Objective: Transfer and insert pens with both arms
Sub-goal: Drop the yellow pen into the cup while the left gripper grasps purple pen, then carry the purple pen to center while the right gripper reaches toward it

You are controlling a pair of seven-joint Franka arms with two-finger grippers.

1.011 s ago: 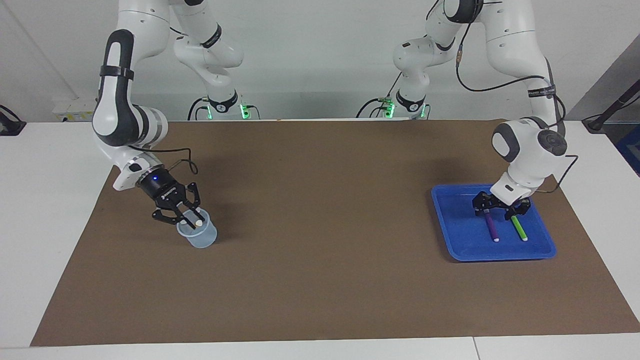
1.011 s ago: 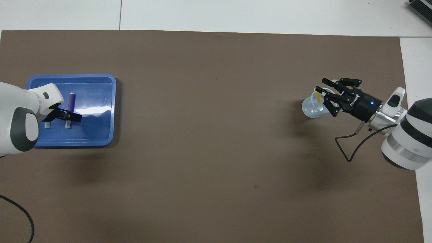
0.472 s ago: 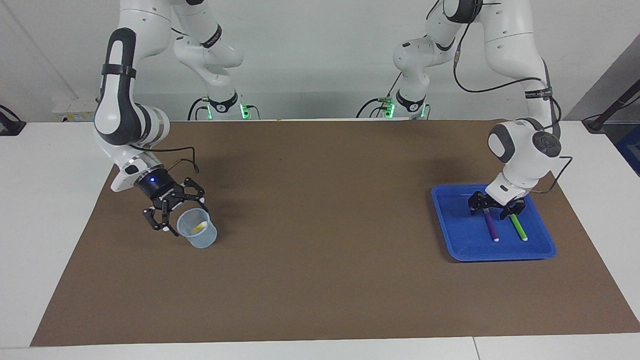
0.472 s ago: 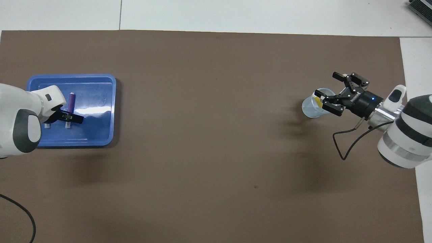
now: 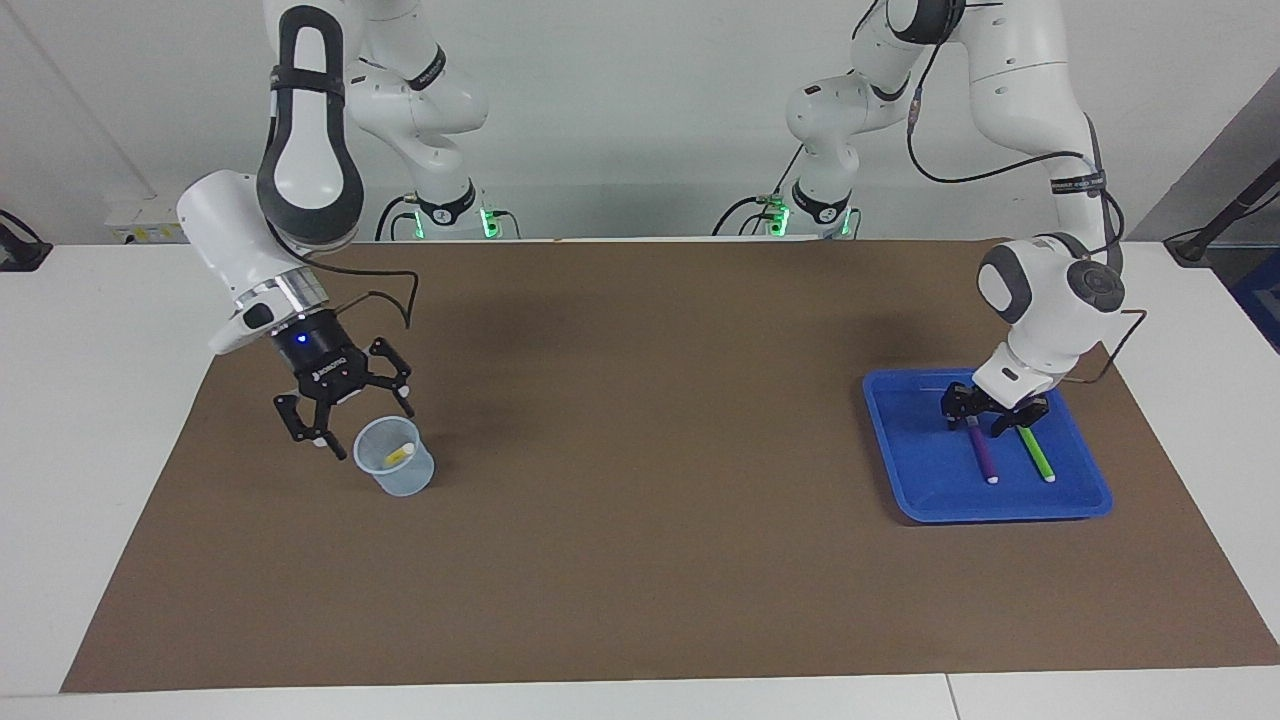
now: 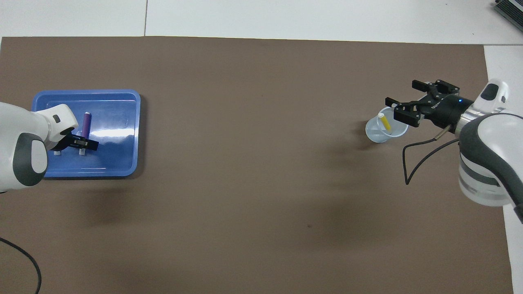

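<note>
**Overhead view and facing view: one pen is in, two are left**

Facing view shows a big brown mat [image 5: 640, 560] that fills most of the frame. At the middle right of the frame sits a blue tray [image 5: 905, 490]. At the middle left stands a small clear cup [image 5: 398, 470].

One pen is done. The yellow pen [image 5: 399, 455] leans inside the cup. The right gripper [image 5: 340, 420] hangs just above the cup, and its fingers are spread wide with nothing in them.

Two pens are left, I think. The purple pen [image 5: 983, 457] and the green pen [image 5: 1037, 455] lie side by side in the tray. The left gripper [image 5: 992, 418] is low over their upper ends, with the top of the purple pen between its fingers. I cannot tell if it is pinching that pen yet.

In the overhead view, the tray is at the middle left and the cup at the middle right.
</note>
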